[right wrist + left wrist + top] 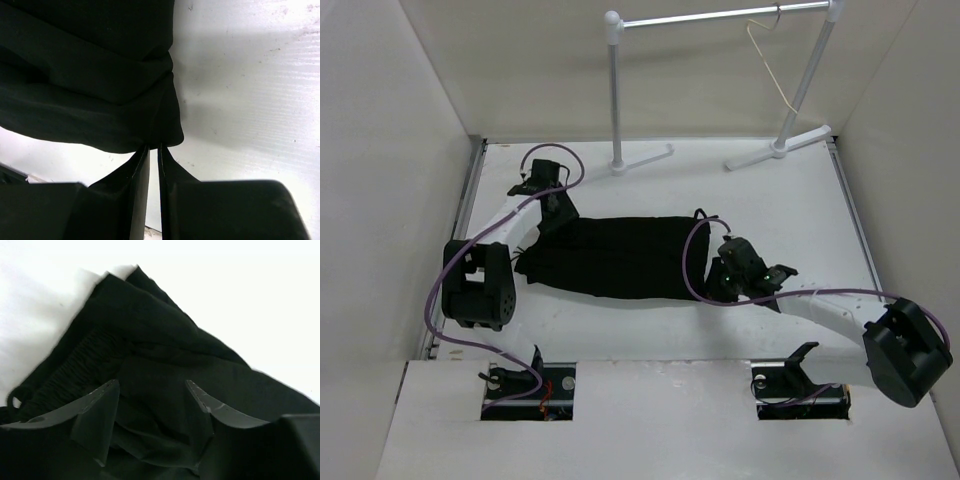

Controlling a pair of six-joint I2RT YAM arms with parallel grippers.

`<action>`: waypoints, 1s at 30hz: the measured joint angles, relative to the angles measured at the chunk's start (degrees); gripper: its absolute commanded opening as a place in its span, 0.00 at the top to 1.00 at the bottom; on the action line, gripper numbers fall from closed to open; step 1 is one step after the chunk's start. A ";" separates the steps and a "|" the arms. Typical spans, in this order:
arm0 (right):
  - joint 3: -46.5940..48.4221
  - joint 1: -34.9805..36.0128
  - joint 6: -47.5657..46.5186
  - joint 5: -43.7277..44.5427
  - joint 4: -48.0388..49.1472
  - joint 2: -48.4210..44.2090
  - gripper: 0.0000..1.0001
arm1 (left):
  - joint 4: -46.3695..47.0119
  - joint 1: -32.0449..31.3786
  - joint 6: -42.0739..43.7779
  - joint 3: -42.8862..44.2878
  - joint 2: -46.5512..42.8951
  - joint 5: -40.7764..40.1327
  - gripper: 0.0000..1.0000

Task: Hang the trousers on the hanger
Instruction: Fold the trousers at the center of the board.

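Observation:
The black trousers (620, 260) lie folded in a long band across the middle of the white table (770, 200). My left gripper (557, 214) is down on their left end, the ribbed waist (75, 370). In the left wrist view its jaws (152, 392) stand apart, and a loose fold of cloth (165, 340) bulges up between the fingers. At the right end, my right gripper (718, 272) is shut on the cloth's edge. Creases in the trousers (90, 75) run together at its fingertips (154, 146). The cream hanger (767, 62) hangs from the rail at the back right, away from both grippers.
The white-and-silver rail stand (720, 17) stands at the table's far edge, its feet (645, 160) resting on the table. White walls close in the left, right and back. Two cut-outs (530, 388) in the near shelf hold the arm bases.

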 measured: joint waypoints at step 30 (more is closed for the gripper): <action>-4.92 0.20 3.65 -2.12 4.37 -3.39 0.87 | 0.94 0.17 -1.40 4.31 5.55 -6.51 0.97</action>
